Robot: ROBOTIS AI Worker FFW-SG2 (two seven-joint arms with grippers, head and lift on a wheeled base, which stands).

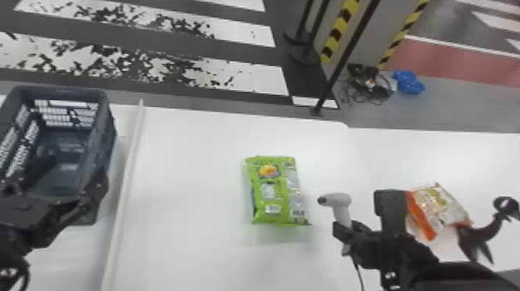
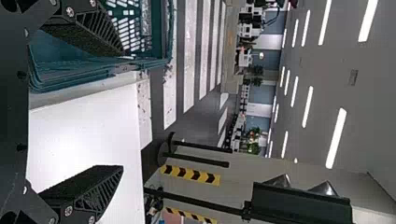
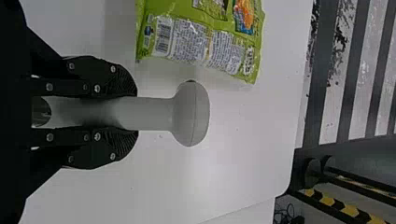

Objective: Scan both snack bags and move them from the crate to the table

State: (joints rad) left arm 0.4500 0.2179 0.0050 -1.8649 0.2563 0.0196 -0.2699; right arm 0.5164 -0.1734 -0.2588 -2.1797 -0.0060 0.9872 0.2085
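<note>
We see the green snack bag (image 1: 272, 191) lying flat in the middle of the white table (image 1: 189, 162), its printed side up, with a barcode at its near right corner. The orange-and-white snack bag (image 1: 439, 205) rests well apart from it, on the right side of the table, partly hidden behind our right arm.

Our right gripper (image 1: 343, 228) is closed on the handle of the grey handheld scanner (image 1: 338, 201), near the right edge of the green bag and apart from it. The scanner's nose points left, towards that bag, and a thin cable (image 1: 358, 271) hangs below the grip. A black stand (image 1: 478, 234) with a ring at its top is just beside the orange-and-white bag, to its right.

On the left, our left gripper (image 1: 73, 178) is by the near part of the dark plastic crate (image 1: 62, 91); in its wrist view we see the left gripper (image 2: 122, 109) with its fingers spread wide and nothing between them. A pale raised strip (image 1: 124, 178) runs from near to far between the crate and the green bag.
</note>
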